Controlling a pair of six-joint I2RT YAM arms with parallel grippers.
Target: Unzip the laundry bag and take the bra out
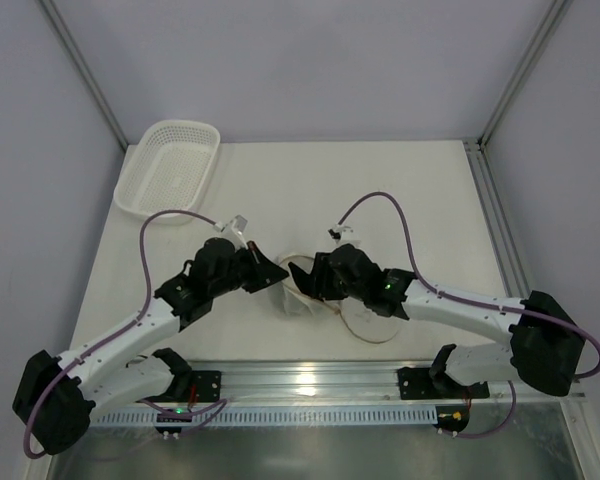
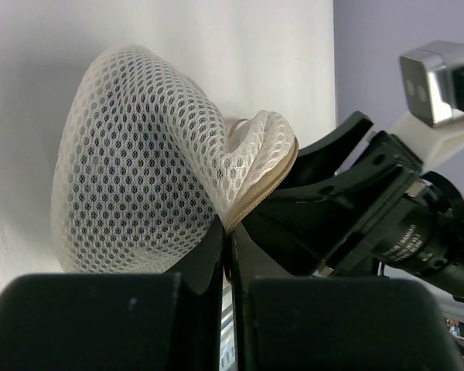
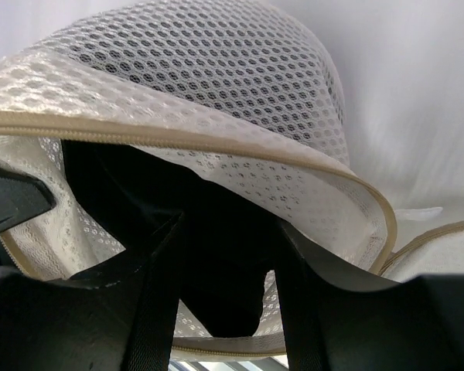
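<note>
Seemingly laundry bag (image 3: 216, 69) upright, open mouth facing right claw (image 3: 224, 236).

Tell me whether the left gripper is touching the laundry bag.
Touching. The left wrist view shows the left gripper pinched shut on the tan zipper rim of the laundry bag, with no gap between them.

Mesh laundry bag (image 2: 131, 178) unzipped; dark bra (image 3: 216, 267) w/in
</note>
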